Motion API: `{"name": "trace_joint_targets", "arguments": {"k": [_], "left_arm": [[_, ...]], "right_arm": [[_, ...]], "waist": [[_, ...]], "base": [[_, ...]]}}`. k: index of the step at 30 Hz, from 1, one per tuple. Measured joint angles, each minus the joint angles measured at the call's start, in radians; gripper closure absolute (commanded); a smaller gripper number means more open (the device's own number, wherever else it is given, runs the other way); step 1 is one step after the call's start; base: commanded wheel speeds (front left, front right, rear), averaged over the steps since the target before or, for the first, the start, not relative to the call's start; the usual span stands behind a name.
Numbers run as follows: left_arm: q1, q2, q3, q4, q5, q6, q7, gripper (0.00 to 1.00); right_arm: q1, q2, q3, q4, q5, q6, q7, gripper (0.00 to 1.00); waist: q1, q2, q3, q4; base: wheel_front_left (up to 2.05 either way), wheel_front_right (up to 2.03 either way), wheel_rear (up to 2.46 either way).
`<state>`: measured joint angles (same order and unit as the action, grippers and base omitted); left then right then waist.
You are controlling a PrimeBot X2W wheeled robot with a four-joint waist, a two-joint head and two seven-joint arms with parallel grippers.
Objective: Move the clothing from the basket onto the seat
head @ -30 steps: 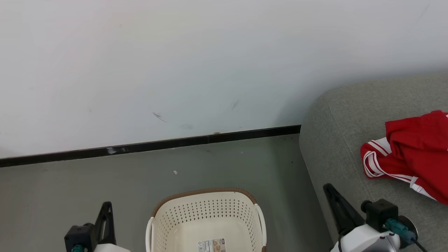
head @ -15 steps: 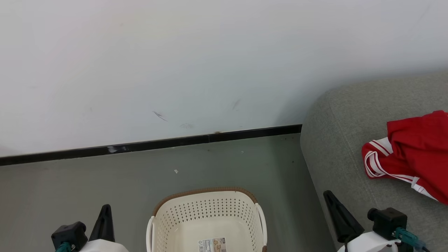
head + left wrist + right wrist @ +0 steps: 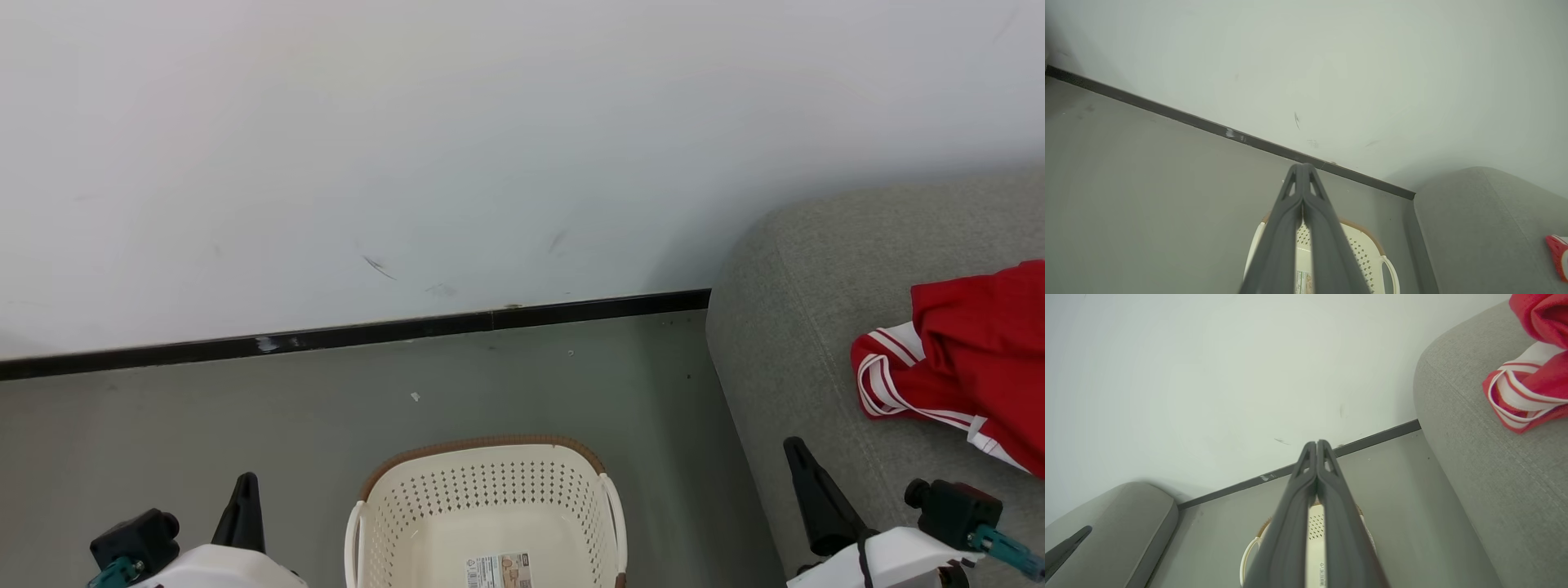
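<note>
Floor (image 3: pixel 204 425): basket (image 3: pixel 482 446) label (image 3: pixel 498 570) illegible; clothing (image 3: pixel 971 343) on seat (image 3: pixel 800 327); left claw (image 3: pixel 1302 168), right claw (image 3: pixel 1316 444) pressed together.

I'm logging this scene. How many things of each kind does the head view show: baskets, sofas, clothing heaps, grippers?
Basket: 1
Sofa: 1
Red clothing heap: 1, lying on the sofa
Grippers: 2, left gripper and right gripper, both shut
Total: 5

label (image 3: pixel 497 570) inside the basket (image 3: pixel 482 478) bottom, print too small to read
</note>
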<state>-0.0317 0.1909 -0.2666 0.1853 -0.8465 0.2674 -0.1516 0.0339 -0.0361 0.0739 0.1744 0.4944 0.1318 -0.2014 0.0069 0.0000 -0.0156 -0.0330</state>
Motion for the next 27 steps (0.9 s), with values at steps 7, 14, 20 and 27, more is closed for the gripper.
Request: {"name": "trace_joint_targets", "arguments": {"k": [7,14,20,27], "left_arm": [[0.0,-0.01,0.027,-0.003,-0.063,-0.026,0.021,1.0],[0.0,-0.028,0.059,-0.004,-0.136,-0.058,0.046,1.0],[0.0,-0.036,0.086,-0.004,-0.2,-0.084,0.067,1.0],[0.0,-0.052,0.119,-0.004,-0.275,-0.114,0.089,1.0]], "right_arm": [[-0.001,-0.009,-0.009,0.003,0.103,0.0,0.019,1.0],[-0.003,-0.022,-0.021,0.01,0.223,0.0,0.044,1.0],[-0.007,-0.029,-0.026,0.024,0.325,-0.001,0.062,1.0],[-0.024,-0.039,-0.03,0.031,0.443,-0.001,0.08,1.0]], "waist": [[0.0017,0.0,-0.002,0.003],[0.002,0.0,-0.002,0.006],[0.0,0.0,-0.001,0.009],[-0.0031,0.0,0.002,0.012]], "base": [[0.0,0.0,0.0],[0.0,0.0,0.0],[0.0,0.0,0.0],[0.0,0.0,0.0]]}}
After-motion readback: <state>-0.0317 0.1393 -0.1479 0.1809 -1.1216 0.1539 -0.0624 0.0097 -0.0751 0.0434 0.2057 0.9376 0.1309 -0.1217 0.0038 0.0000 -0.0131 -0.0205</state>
